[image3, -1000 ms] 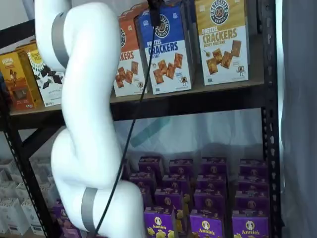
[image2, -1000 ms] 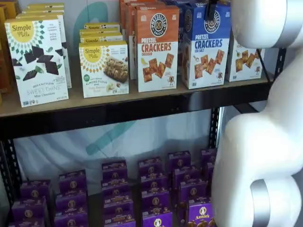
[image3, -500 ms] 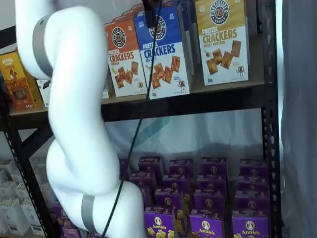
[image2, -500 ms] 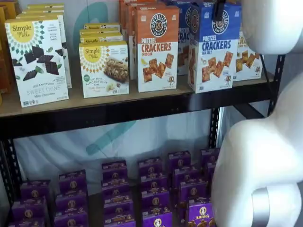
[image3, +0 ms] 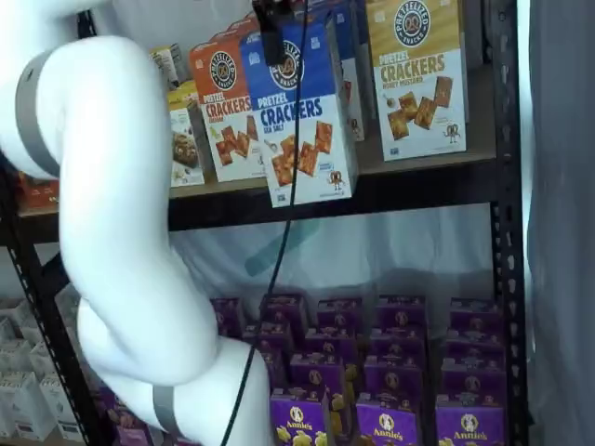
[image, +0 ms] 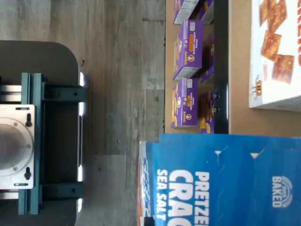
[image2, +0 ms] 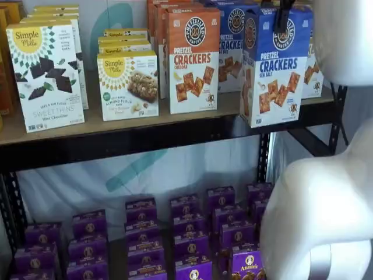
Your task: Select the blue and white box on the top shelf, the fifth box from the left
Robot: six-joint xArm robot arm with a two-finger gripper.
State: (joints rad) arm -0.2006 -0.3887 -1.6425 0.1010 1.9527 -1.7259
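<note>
The blue and white box [image2: 274,67] hangs upright, out in front of the black rail of the top shelf [image2: 145,137], its bottom edge partway down the rail. It shows the same way in the other shelf view [image3: 302,111], clear of the shelf [image3: 418,181]. My gripper [image2: 284,17] comes down from above, black fingers closed on the box's top edge in both shelf views [image3: 271,37]. The wrist view shows the box's blue "Sea Salt" face [image: 221,179] close up beside the shelf board [image: 237,47]. Another blue box [image2: 233,46] stands behind on the shelf.
The orange-topped Cheddar box [image2: 193,58] stands to the left, a yellow-topped cracker box [image3: 416,74] to the right. Simple Mills boxes [image2: 45,73] fill the shelf's left. Purple boxes [image2: 192,233] fill the lower shelf. My white arm [image3: 121,232] stands before the shelves. A black upright [image3: 507,186] is at right.
The blue and white box has come forward off the top shelf with my gripper and now hangs in front of the rail. The arm has drawn back from the shelves.
</note>
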